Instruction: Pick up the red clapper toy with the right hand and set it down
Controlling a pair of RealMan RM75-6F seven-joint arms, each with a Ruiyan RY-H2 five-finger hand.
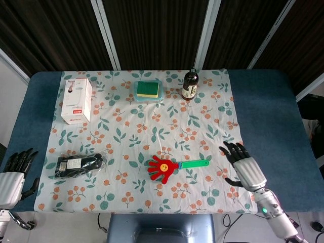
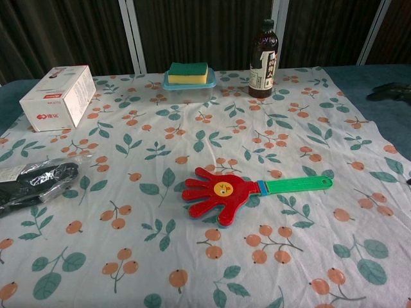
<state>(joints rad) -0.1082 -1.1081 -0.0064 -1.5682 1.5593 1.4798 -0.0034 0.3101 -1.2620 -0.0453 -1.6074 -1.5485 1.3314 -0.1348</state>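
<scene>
The red clapper toy (image 1: 166, 167) (image 2: 219, 194), hand-shaped with a yellow face and a green handle, lies flat on the floral cloth near the table's front, handle pointing right. My right hand (image 1: 244, 169) hangs to the right of the handle's tip, apart from it, fingers spread and holding nothing. In the chest view only its dark fingertips (image 2: 387, 92) show at the right edge. My left hand (image 1: 13, 174) stays at the far left beside the table, fingers apart, empty.
A black packet (image 1: 80, 164) lies at the front left. A white box (image 1: 76, 100), a sponge in a clear tub (image 1: 147, 90) and a dark bottle (image 1: 190, 85) stand along the back. The cloth (image 1: 202, 131) covers the table's middle, blue surface either side.
</scene>
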